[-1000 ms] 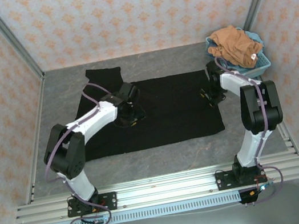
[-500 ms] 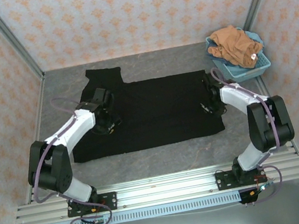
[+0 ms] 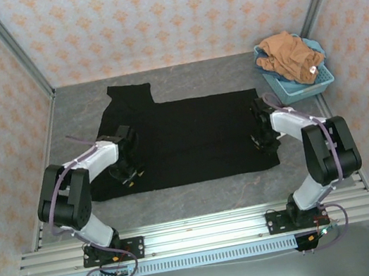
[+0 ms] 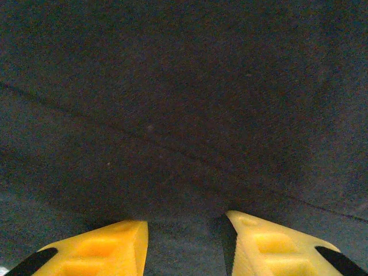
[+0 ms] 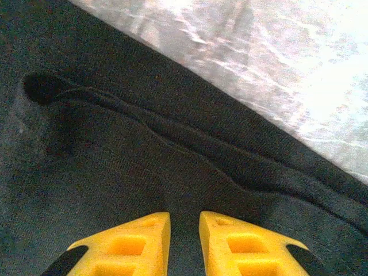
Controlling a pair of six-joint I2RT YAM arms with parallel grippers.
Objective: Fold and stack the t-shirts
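Observation:
The black t-shirt lies spread flat on the grey table, one sleeve pointing to the far left. My left gripper presses down on its near-left part. In the left wrist view the yellow fingers stand apart, with dark cloth between and ahead of them. My right gripper sits on the shirt's near-right corner. There the jaws are nearly together on a thin fold of the black cloth, with creases running from it. The orange-brown t-shirt lies bunched in the basket.
A light-blue plastic basket stands at the far right corner, just beyond the right arm. Bare grey table runs between the shirt and the arm bases. Patterned walls close in the left, back and right sides.
Both grippers have slid toward the near edge over the shirt, the left one also going left. The right jaws have closed in. The shirt's near-left corner has shifted slightly left.

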